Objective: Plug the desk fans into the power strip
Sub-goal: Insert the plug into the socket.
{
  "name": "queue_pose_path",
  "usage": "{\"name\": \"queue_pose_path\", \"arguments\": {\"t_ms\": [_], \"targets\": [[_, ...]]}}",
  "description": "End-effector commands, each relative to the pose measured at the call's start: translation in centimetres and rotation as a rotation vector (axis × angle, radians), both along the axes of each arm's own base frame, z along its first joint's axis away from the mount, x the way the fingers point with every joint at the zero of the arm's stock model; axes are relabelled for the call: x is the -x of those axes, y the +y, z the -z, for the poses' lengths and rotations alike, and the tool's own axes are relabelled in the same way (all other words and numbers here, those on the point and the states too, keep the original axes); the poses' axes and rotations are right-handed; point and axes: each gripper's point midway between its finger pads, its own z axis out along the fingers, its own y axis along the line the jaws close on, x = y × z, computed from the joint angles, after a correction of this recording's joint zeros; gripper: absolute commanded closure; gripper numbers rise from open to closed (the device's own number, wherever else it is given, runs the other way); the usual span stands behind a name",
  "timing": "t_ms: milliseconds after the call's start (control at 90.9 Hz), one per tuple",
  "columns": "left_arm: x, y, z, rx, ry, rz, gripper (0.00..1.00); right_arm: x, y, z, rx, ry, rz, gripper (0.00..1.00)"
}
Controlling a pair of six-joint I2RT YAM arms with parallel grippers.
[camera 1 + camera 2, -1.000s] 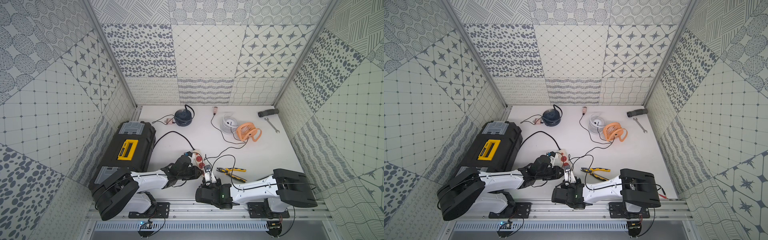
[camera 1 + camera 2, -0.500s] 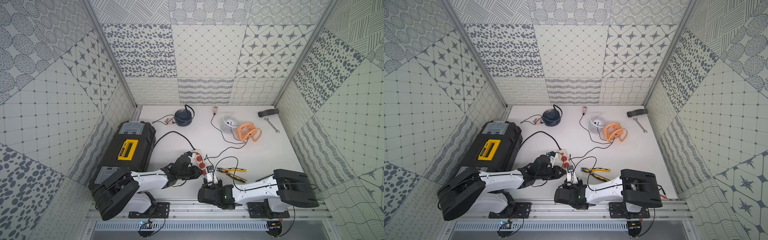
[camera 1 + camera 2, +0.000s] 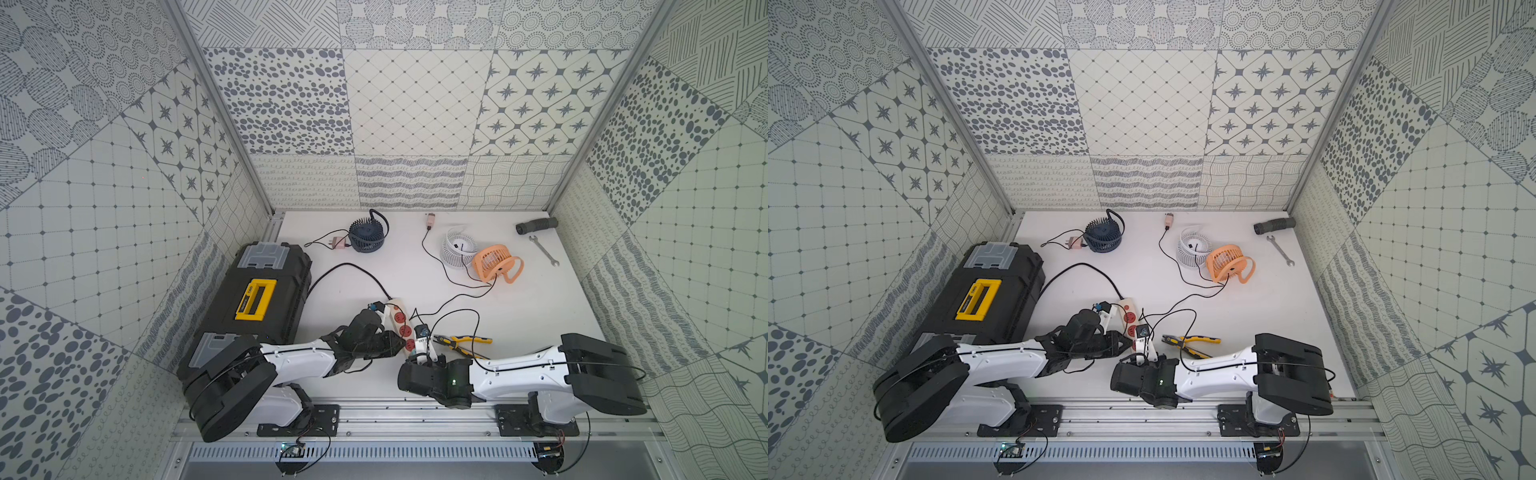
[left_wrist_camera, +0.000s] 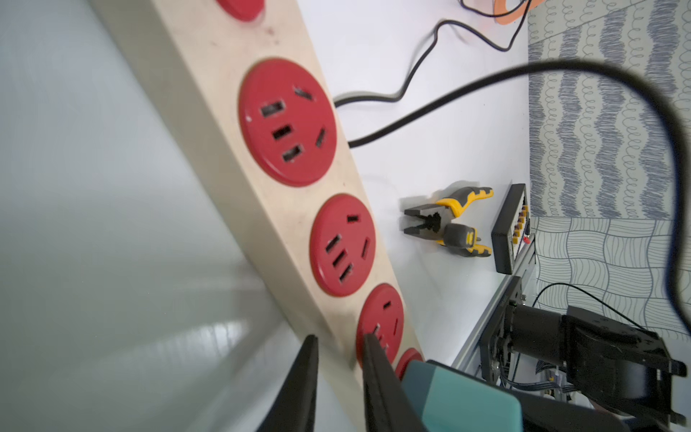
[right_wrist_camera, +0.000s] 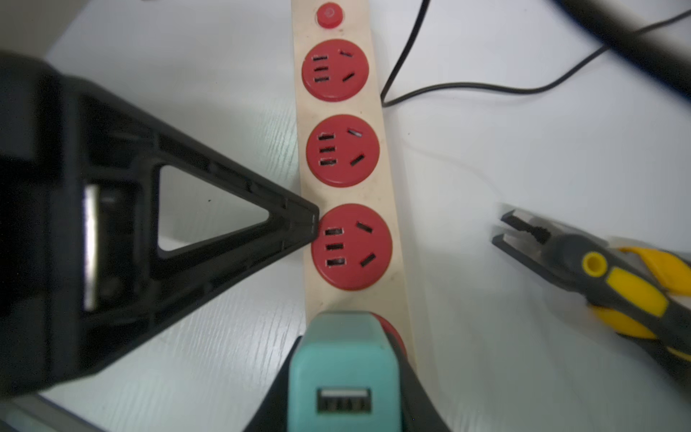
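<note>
The cream power strip (image 3: 394, 308) with round red sockets lies on the white table, also in the right wrist view (image 5: 385, 179). My left gripper (image 4: 338, 338) is shut on the strip's long edge at the third socket (image 5: 351, 247). My right gripper (image 5: 346, 344) is shut on a teal USB adapter (image 5: 344, 359) held over the fourth socket at the strip's near end, its USB port empty. Three desk fans stand at the back: orange (image 3: 496, 262), white (image 3: 458, 249) and dark blue (image 3: 368, 235). The orange fan's black cord (image 3: 457, 296) runs toward the strip.
A black and yellow toolbox (image 3: 266, 291) fills the left side. Yellow-handled pliers (image 3: 461, 343) lie right of the strip. A wrench (image 3: 543, 250) and a black cylinder (image 3: 536, 225) lie at the back right. Two pink plugs (image 3: 340, 242) (image 3: 430, 219) lie near the fans.
The right arm has shifted slightly at the strip's near end with the adapter still held. The left gripper has stayed on the strip.
</note>
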Motion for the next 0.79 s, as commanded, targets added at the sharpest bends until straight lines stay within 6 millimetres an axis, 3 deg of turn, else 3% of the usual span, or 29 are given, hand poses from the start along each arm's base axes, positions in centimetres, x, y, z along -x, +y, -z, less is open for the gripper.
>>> {"name": "queue_pose_path", "arguments": {"t_ms": [0, 55, 121, 187, 275, 429, 572, 671, 781], "targets": [[-0.4, 0.4, -0.3, -0.044, -0.034, 0.019, 0.75, 6.0, -6.7, 4.0, 0.306, 0.371, -0.072, 0.60], [-0.5, 0.3, -0.6, -0.048, -0.043, 0.026, 0.74, 4.9, -4.7, 1.7, 0.250, 0.316, -0.112, 0.43], [-0.6, 0.3, -1.0, -0.053, -0.055, 0.030, 0.72, 3.9, -2.3, -1.5, 0.191, 0.252, -0.169, 0.29], [-0.7, 0.5, -1.4, -0.055, -0.070, 0.027, 0.70, 3.4, -1.0, -4.1, 0.156, 0.205, -0.208, 0.20], [-0.7, 0.9, -2.0, -0.071, -0.095, 0.025, 0.66, 2.8, -0.8, -6.6, 0.117, 0.149, -0.220, 0.13], [-0.4, 2.3, -3.2, -0.137, -0.147, 0.028, 0.55, 1.4, -1.8, -11.1, 0.030, 0.024, -0.207, 0.04], [-0.2, 3.7, -5.8, -0.181, -0.264, 0.054, 0.41, -1.3, -3.8, -15.3, -0.037, -0.099, -0.145, 0.03], [-0.2, 4.6, -8.3, -0.215, -0.357, 0.069, 0.35, -4.1, -5.9, -16.8, -0.041, -0.152, -0.067, 0.03], [-0.1, 5.7, -11.1, -0.260, -0.448, 0.081, 0.28, -7.4, -8.6, -17.1, -0.008, -0.167, 0.025, 0.03]]}}
